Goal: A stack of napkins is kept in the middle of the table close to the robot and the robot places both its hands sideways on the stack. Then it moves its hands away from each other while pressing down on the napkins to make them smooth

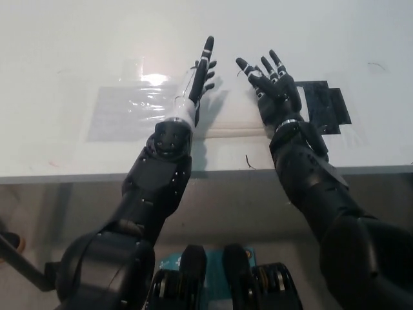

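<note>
Head view: 2 open hands, left hand (201,81) and right hand (274,93), over 1 table (77,58).

One head camera only (no second view), looking steeply down on the near table (64,77) edge.

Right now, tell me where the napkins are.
In the head view the napkins lie mid-table near the front edge, between the left hand and right hand.
</note>
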{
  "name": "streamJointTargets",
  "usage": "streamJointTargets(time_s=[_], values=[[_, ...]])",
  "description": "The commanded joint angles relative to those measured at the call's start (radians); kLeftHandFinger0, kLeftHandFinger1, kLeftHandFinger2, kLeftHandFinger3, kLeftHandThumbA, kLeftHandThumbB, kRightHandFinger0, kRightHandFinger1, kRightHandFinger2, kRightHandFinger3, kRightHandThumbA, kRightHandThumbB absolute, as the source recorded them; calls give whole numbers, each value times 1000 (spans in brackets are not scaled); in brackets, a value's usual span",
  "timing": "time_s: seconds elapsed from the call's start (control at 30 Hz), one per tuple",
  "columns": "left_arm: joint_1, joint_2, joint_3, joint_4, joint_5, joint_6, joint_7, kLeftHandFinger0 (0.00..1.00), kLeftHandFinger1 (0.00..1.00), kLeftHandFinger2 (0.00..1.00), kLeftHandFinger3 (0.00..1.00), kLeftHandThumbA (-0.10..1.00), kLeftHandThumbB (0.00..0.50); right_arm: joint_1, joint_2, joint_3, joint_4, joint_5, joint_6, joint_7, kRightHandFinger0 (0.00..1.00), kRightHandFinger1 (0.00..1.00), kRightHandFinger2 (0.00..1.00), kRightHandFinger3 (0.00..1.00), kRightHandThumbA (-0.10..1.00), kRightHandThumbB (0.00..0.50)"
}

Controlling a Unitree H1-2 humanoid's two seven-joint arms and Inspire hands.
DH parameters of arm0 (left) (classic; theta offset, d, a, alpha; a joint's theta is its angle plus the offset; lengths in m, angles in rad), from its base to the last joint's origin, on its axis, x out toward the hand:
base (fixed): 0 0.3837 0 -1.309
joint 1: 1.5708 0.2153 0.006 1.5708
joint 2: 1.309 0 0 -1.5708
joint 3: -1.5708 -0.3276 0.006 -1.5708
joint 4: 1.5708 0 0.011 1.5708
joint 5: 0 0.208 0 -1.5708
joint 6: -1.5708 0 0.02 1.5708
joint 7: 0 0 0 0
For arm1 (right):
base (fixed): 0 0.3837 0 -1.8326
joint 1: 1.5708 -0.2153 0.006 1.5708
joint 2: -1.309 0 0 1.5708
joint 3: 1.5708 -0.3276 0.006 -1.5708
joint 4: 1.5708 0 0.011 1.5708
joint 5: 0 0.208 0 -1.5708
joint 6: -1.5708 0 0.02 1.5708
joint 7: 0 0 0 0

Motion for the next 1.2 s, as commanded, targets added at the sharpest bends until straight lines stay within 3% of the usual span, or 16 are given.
streamJointTargets(time_s=[0.0,0.23,0.27,0.33,0.53,0.6,0.83,1.13,1.17], values=[[-5,-17,-11,22,-3,-67,32,1000,1000,1000,1000,1000,257,-16,-2,-40,12,81,42,80,1000,1000,1000,1000,1000,339],[44,-45,-10,45,-18,-88,7,1000,1000,1000,1000,1000,228,57,-8,-69,29,108,76,85,1000,1000,1000,1000,1000,313],[48,-46,-16,49,-11,-91,13,1000,1000,1000,1000,1000,217,71,-12,-76,30,115,77,88,1000,1000,1000,1000,1000,340],[60,-47,-21,52,-7,-98,12,1000,1000,1000,1000,1000,214,93,-17,-69,32,108,75,88,1000,1000,1000,1000,1000,337],[89,-47,-27,53,-11,-106,3,1000,1000,1000,1000,1000,250,148,-25,-49,39,100,80,116,1000,1000,1000,1000,1000,328],[101,-42,-37,57,-1,-116,9,1000,1000,1000,1000,1000,256,164,-28,-36,40,91,81,110,1000,1000,1000,1000,1000,351],[132,22,-82,50,33,-118,-2,1000,1000,1000,1000,1000,300,188,-78,6,41,72,70,85,1000,1000,1000,1000,1000,319],[143,83,-119,50,40,-137,-23,1000,1000,1000,1000,1000,287,173,-164,80,30,38,27,81,1000,1000,1000,1000,1000,298],[144,86,-119,50,38,-137,-24,1000,1000,1000,1000,1000,297,170,-173,90,27,34,20,81,1000,1000,1000,1000,1000,317]])
